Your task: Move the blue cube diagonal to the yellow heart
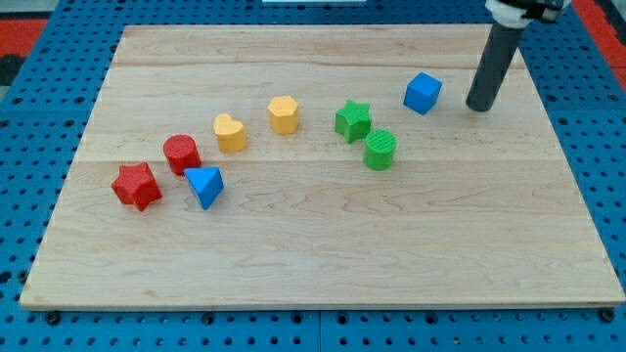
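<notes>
The blue cube (423,93) sits on the wooden board near the view's top right. The yellow heart (230,132) lies left of the board's middle, far to the left of the cube. My tip (480,107) rests on the board just right of the blue cube, with a small gap between them. The rod rises from it toward the view's top right corner.
A yellow hexagon (284,113) sits right of the heart. A green star (353,121) and a green cylinder (380,150) lie left and below the cube. A red cylinder (182,154), a red star (136,186) and a blue triangle (205,186) are at the left.
</notes>
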Robot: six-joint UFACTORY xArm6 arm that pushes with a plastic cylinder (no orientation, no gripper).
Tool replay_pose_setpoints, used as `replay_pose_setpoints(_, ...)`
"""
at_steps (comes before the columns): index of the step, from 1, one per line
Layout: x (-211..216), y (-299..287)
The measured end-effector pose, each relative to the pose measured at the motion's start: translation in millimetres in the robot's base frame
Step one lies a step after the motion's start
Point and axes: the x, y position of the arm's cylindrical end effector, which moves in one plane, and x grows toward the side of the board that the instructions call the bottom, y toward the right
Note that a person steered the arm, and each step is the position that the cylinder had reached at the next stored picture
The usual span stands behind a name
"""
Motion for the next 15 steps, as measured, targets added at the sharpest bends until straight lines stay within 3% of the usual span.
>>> replay_pose_setpoints(1,-38,-23)
replay_pose_setpoints(3,-49,-124)
replay_pose_setpoints(4,-38,-119)
replay_pose_setpoints(6,-13,-51)
replay_pose_setpoints(9,85,-19)
replay_pose_setpoints(11,95,8)
replay_pose_setpoints(13,114,124)
replay_pose_setpoints(14,146,106)
replay_pose_setpoints(15,144,77)
